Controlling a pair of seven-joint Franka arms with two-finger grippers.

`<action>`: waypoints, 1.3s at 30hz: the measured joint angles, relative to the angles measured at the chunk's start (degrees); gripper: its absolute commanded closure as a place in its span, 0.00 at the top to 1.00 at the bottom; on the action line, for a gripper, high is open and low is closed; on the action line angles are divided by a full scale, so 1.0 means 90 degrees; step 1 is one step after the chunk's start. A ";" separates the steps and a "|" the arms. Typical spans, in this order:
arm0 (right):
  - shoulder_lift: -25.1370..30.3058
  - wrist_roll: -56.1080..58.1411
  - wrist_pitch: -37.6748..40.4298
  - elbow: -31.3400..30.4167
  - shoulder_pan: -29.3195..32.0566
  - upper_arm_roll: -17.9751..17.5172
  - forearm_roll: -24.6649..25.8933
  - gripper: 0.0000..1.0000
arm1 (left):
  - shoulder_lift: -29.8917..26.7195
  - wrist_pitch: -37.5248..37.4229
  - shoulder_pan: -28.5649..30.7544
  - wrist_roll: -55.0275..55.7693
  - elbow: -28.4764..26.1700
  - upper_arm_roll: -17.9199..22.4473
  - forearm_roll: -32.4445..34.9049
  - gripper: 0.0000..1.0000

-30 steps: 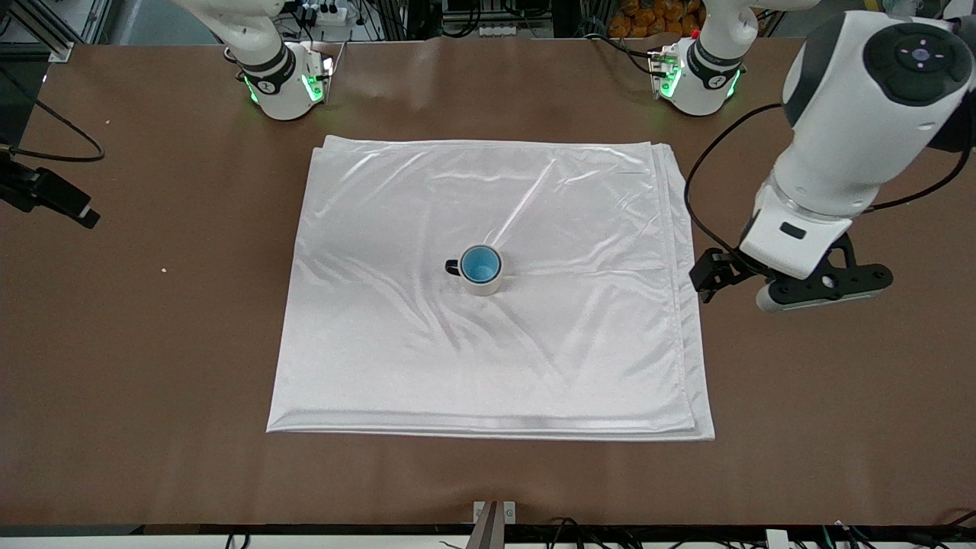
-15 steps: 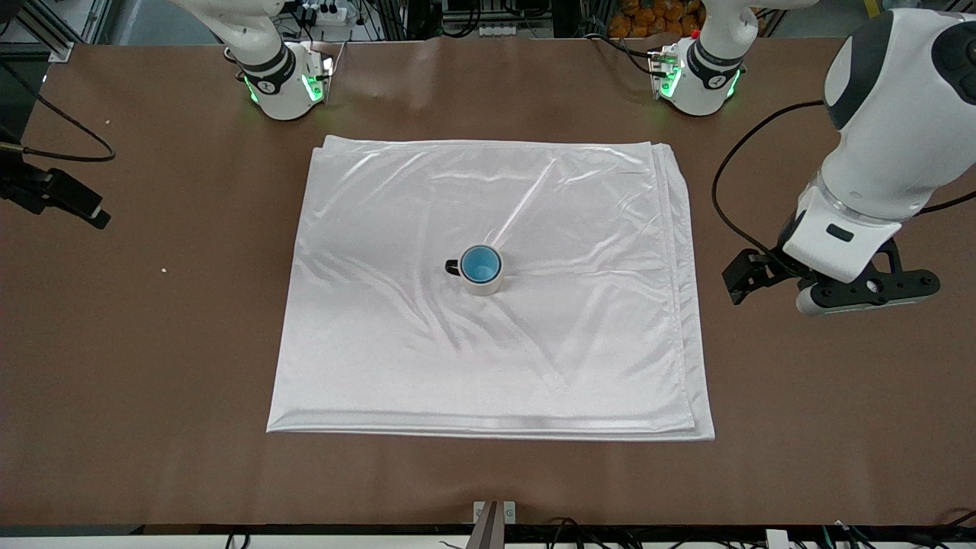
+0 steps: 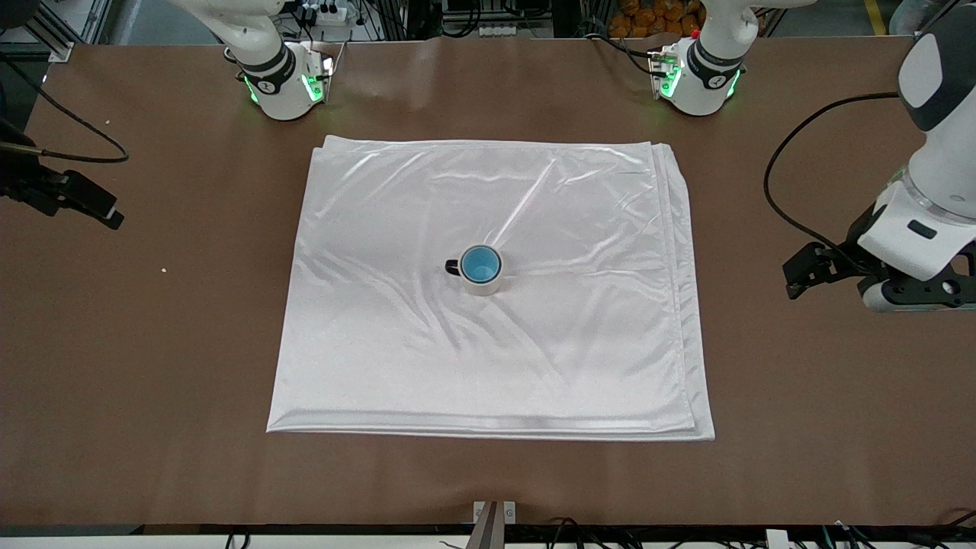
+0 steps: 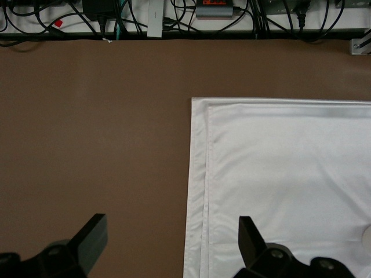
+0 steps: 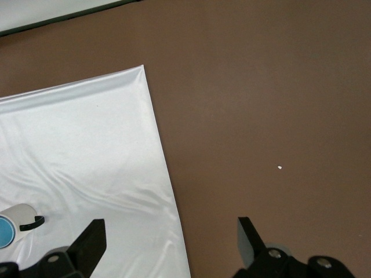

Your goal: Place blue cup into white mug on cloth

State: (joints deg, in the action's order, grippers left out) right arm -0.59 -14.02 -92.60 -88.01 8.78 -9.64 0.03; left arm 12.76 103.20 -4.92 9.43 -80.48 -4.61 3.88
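Observation:
The blue cup sits inside the white mug, whose black handle points toward the right arm's end of the table. The mug stands upright near the middle of the cloth. My left gripper is open and empty, high over the bare table beside the cloth's edge at the left arm's end; its view shows its jaws wide apart over the cloth's layered edge. My right gripper is open and empty; its view shows the mug and cup.
The brown table surrounds the cloth on all sides. Only a black part of the right hand shows in the front view, over the table at the right arm's end. Both arm bases stand farther from the front camera than the cloth.
My left arm has swung away from the cloth toward its own end of the table. The black part of the right hand has shifted slightly. Cup, mug and cloth have not moved.

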 measured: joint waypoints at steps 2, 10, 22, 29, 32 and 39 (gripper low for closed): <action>-0.0026 0.0000 0.0001 0.0000 -0.0067 -0.0003 0.0000 1.00 | -0.0050 -0.0003 0.0050 -0.0064 -0.0076 0.0001 -0.0026 1.00; -0.0294 0.0000 -0.0005 -0.0002 -0.0356 -0.0013 -0.0002 1.00 | -0.0230 -0.0082 0.0096 -0.0067 -0.0269 0.0002 -0.0032 1.00; -0.0468 -0.0029 -0.0042 0.0068 -0.0614 -0.0013 -0.0002 1.00 | -0.0269 -0.0276 0.0286 -0.0067 -0.0302 0.0004 -0.0034 1.00; -0.0462 -0.0030 0.0037 0.0280 -0.0563 0.0041 0.0012 1.00 | -0.0271 -0.0402 0.0375 -0.0154 -0.0306 0.0004 -0.0123 1.00; -0.0460 -0.0030 0.0198 0.0356 -0.0457 0.0080 0.0024 1.00 | -0.0272 -0.0444 0.0413 -0.0409 -0.0314 0.0009 -0.0226 1.00; -0.0452 -0.0027 0.0787 0.0804 0.0085 0.0176 0.0027 1.00 | -0.0286 -0.0650 0.0474 -0.0566 -0.0324 0.0053 -0.0389 1.00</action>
State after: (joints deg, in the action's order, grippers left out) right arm -4.66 -14.25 -85.52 -80.78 9.54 -8.05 0.27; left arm 10.19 97.35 -0.66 4.34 -83.40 -4.14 0.38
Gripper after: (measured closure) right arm 0.000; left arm 0.000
